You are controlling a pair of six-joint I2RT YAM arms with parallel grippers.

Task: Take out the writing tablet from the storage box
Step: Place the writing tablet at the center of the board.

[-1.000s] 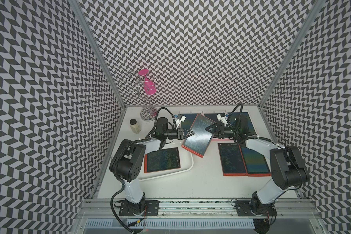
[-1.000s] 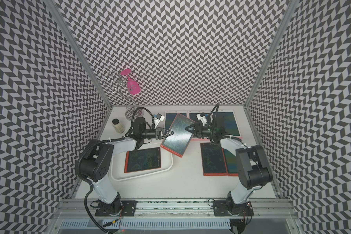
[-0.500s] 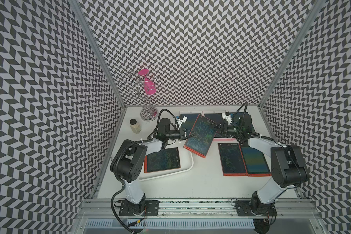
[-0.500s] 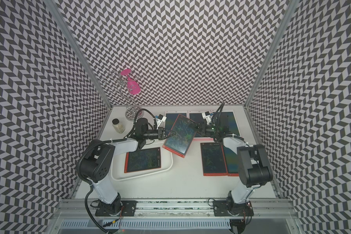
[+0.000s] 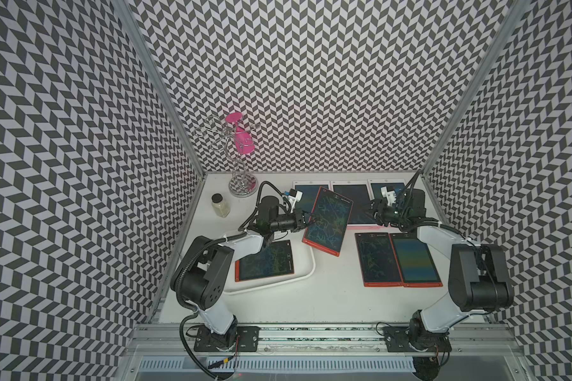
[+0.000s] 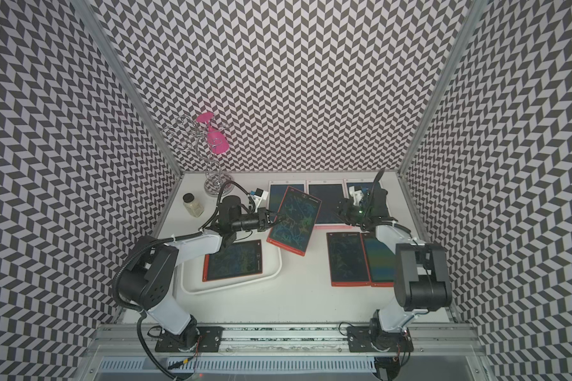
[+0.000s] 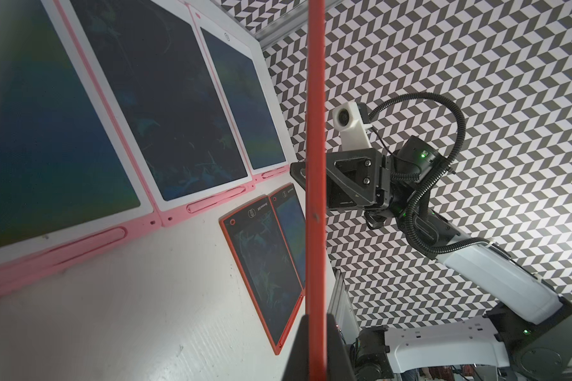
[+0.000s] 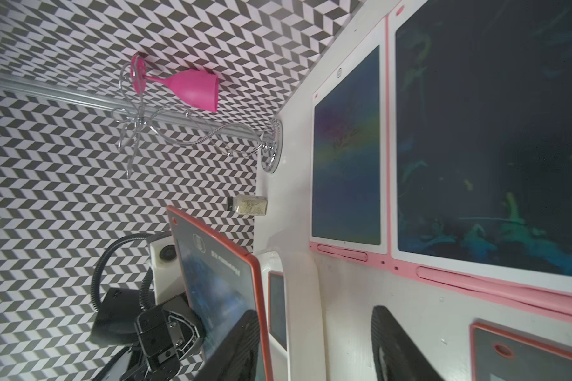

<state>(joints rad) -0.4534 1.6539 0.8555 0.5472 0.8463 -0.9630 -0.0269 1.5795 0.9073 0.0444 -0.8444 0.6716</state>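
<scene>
A red-framed writing tablet (image 5: 327, 224) (image 6: 294, 221) hangs tilted above the table, just right of the storage box (image 5: 307, 273) (image 6: 274, 273). My left gripper (image 5: 306, 217) (image 6: 271, 219) is shut on its left edge. In the left wrist view that edge is a red bar (image 7: 315, 165) pinched in the gripper (image 7: 316, 349). My right gripper (image 5: 373, 211) (image 6: 342, 211) stands open a little to the right of the tablet, holding nothing. The right wrist view shows this gripper (image 8: 317, 349) with its jaws wide apart, and the tablet (image 8: 218, 280) beside one finger. A second red tablet (image 5: 265, 260) lies in the box.
Three pink-and-white tablets (image 5: 349, 198) lie along the back wall. Two red tablets (image 5: 377, 259) (image 5: 415, 259) lie side by side at the right. A small jar (image 5: 220, 206) and a wire stand (image 5: 241, 184) bearing a pink cup (image 5: 243, 142) are at the back left.
My right gripper has let go of the tablet's right edge, opened wider and drawn back to the right. The left gripper has kept hold of the tablet.
</scene>
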